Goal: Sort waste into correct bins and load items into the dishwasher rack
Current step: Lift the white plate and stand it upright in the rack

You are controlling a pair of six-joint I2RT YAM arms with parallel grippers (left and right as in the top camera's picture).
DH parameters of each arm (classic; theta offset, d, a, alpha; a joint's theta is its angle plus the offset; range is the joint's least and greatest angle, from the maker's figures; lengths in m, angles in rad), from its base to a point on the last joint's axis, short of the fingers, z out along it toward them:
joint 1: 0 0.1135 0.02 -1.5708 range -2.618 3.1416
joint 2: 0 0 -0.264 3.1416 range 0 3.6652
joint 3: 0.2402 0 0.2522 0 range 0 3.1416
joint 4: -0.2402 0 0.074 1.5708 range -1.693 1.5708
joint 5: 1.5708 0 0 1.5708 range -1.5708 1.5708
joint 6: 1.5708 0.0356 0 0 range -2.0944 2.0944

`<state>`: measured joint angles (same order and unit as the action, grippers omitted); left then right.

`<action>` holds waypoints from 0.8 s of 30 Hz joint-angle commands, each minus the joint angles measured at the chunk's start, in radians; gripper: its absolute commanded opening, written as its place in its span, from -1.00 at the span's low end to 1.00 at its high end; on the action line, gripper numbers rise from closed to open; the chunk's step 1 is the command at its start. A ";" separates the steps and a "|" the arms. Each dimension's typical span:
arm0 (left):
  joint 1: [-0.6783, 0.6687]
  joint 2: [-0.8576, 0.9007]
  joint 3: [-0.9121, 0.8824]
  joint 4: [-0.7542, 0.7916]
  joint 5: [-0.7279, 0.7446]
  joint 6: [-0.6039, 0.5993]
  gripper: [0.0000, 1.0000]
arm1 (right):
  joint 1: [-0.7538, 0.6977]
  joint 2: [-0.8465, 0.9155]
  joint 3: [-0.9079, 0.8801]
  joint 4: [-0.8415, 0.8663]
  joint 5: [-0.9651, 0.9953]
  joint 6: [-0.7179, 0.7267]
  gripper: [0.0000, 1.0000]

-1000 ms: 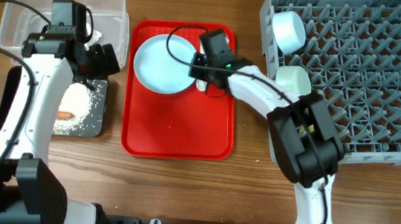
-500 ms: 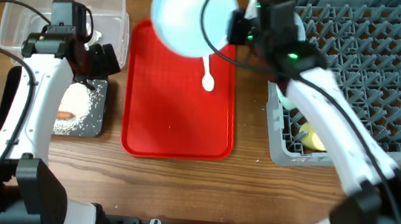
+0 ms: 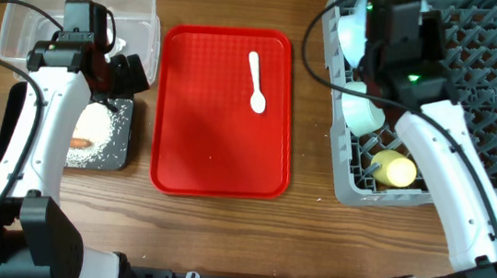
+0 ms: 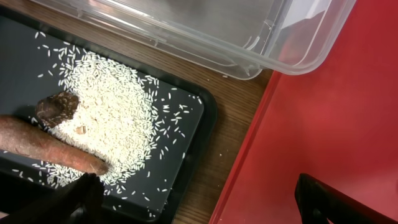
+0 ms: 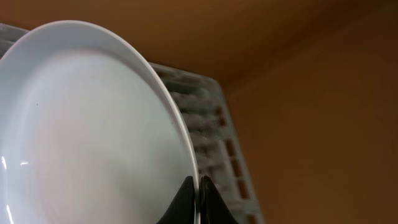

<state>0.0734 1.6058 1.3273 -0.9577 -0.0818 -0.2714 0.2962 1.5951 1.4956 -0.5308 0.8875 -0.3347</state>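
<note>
Mostly done, I judge. Waste side: white rice-like grains [image 4: 112, 118], orange-brown carrot-like stick [image 4: 43, 151] and small brown food lump [image 4: 57, 107] all lie in the shallow black rectangular tray [image 4: 208, 134]. The clear rectangular plastic tub [image 4: 249, 37] sits just beside it. The red-and-white crinkled wrapper is not visible anywhere, but the crumpled white tissue shows in the tub. The tub floor is mostly hidden under my left arm, so I cannot tell if the wrapper is in it too. Neither lies on the table or on the flat red plastic tray [image 3: 219, 154]. My left gripper [image 4: 199, 190] hangs wide apart, holding nothing, over the gap between black tray and red tray.

Dish side: the large square grey plastic peg rack [image 3: 492, 109] holds a small light blue bowl [image 3: 350, 37], a small mint green bowl [image 3: 362, 116] and a small yellow cup [image 3: 391, 170], all along its left edge. My right gripper [image 5: 198, 196] is clamped on the rim of the pale blue round plate [image 5: 93, 124]. The plate stands on edge near the rack's top-left part, with lattice showing behind it in the wrist view. Whether it sits between pegs yet, I cannot tell.

Left to do: seat the plate, let go, then fetch the white plastic spoon [image 3: 256, 82], lying alone on the red tray's upper right, and rack it.
</note>
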 commanded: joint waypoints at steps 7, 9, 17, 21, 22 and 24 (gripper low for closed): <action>0.005 -0.022 0.018 0.003 -0.010 0.001 1.00 | -0.161 0.023 -0.004 0.069 -0.015 -0.150 -0.91; 0.005 -0.022 0.018 0.003 -0.010 0.002 1.00 | -0.193 0.047 -0.004 0.086 -0.047 -0.193 -0.91; 0.005 -0.022 0.018 0.003 -0.010 0.002 1.00 | -0.236 0.133 -0.004 0.119 -0.188 -0.295 -0.91; 0.005 -0.022 0.018 0.003 -0.010 0.001 1.00 | -0.236 0.150 -0.004 0.135 -0.265 -0.294 -0.91; 0.005 -0.022 0.018 0.003 -0.010 0.001 1.00 | -0.236 0.154 -0.004 0.134 -0.285 -0.293 -0.91; 0.005 -0.022 0.018 0.003 -0.010 0.002 1.00 | -0.236 0.159 -0.004 0.134 -0.297 -0.291 -0.91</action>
<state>0.0734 1.6058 1.3273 -0.9577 -0.0818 -0.2714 0.0578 1.7416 1.4944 -0.4053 0.6727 -0.6106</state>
